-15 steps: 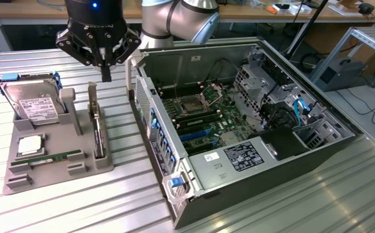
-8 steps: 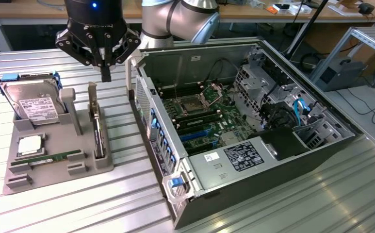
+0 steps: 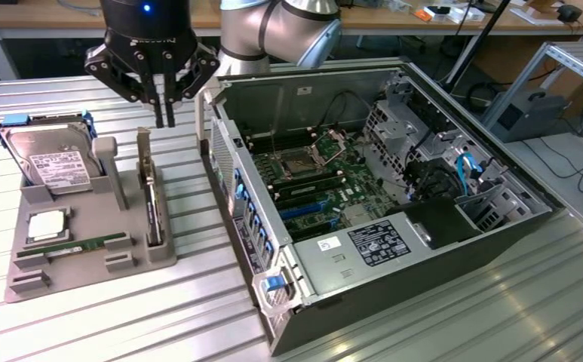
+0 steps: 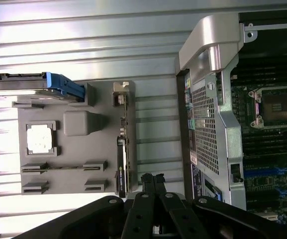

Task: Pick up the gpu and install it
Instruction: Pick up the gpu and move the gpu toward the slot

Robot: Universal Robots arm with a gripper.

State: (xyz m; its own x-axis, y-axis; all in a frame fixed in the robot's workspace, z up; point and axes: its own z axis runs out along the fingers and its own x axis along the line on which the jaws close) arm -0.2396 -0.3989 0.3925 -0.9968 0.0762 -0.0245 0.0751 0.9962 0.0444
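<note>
**Shut gripper poised over the gpu**

Nearest, on the grey tray [image 3: 135,260]: gpu [image 3: 153,207] standing on edge in its slot, thin and black, silver bracket at the far end, not yet lifted. Beside it, toward the exterior view's left, stick [image 3: 85,246] and drive [image 3: 55,162]. Above the card's far end, gripper [image 3: 164,117], pressed together, holding nothing, clear of the card and set slightly toward the case [image 3: 302,94]. Likely the approach. To do it well: spread just enough to straddle the thin edge, centre over the card's line, come straight down, pinch away from the bracket, lift vertically to avoid jamming in the slot. Farthest, open case with board exposed.
</note>
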